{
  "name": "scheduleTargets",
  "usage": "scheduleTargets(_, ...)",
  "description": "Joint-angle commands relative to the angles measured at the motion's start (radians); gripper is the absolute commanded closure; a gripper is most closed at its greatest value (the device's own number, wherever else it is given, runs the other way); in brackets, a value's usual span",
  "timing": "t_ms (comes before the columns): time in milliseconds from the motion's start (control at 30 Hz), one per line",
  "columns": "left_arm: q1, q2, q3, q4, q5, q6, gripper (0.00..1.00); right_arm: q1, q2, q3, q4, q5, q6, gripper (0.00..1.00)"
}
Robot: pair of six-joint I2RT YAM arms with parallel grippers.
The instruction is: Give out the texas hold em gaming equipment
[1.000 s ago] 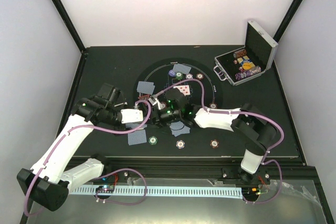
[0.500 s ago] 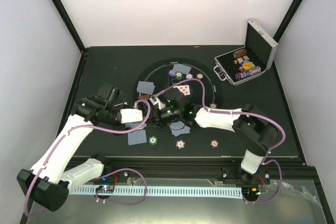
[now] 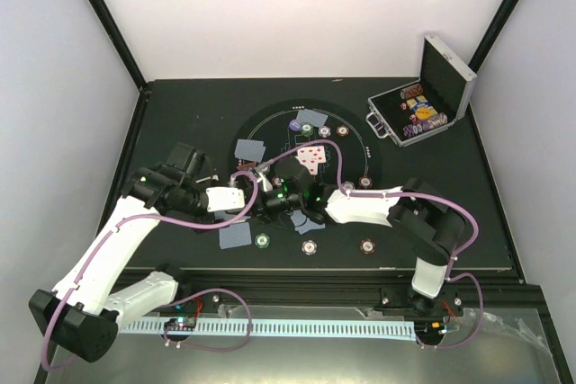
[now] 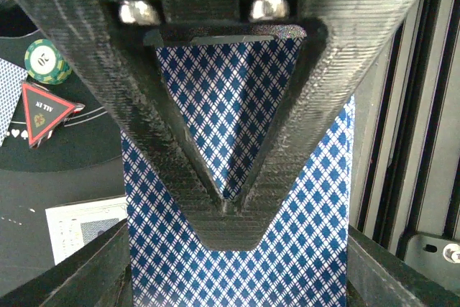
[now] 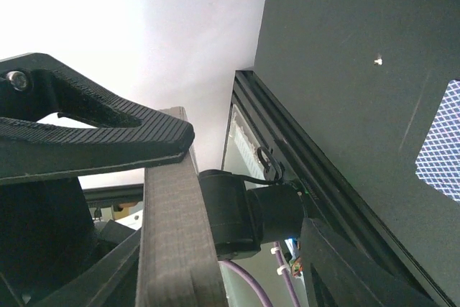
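My left gripper is shut on a deck of blue-diamond-backed cards, held on edge just above the near rim of the black mat. My right gripper meets it from the right. In the right wrist view the deck stands edge-on between the right gripper's spread fingers, a finger of the left gripper resting across its side edge. Dealt cards lie face-down and face-up. A green chip and the red triangle marker lie on the mat.
The open silver case with stacked chips stands at the back right. More cards and chips lie at the mat's far rim. Chips sit along the near side. A white paper slip lies near the deck.
My right gripper and forearm have slid a little left and toward me, closer against the deck. The face-up cards behind it are more exposed. My left arm has stayed put.
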Motion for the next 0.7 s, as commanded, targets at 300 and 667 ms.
scheduleTargets(300,-0.003,-0.035,0.039,0.003,0.033,-0.004,0.98,-0.052,-0.065,-0.116,-0.022,0.061,-0.040,0.52)
scheduleTargets(667,-0.003,-0.036,0.003,0.035,0.006,-0.005,0.98,-0.039,-0.123,-0.071,-0.052,0.033,-0.070,0.71)
